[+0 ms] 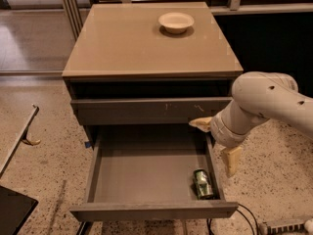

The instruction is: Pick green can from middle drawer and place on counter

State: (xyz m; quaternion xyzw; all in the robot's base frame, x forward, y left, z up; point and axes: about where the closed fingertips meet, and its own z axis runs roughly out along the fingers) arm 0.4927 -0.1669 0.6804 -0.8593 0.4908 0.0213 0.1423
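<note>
- counter [132, 48]: smooth, glossy beige slab.
- middle drawer [142, 173]: matt grey-brown panels.
- green can [203, 184]: shiny metal, front right corner.
- gripper [215, 142]: smooth cream plastic, spread wide over drawer's right edge.

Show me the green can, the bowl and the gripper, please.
green can [203, 184]: camera view, middle of its dark side; it lies in the middle drawer [146, 170], front right corner.
bowl [176, 21]: camera view, its inner hollow; it stands on the counter [127, 43].
gripper [212, 148]: camera view, midway between its open fingers, above the drawer's right wall.

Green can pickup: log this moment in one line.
green can: lying in open drawer, front right corner | pincer: open, over drawer's right side, apart from can | counter: bowl at back
</note>
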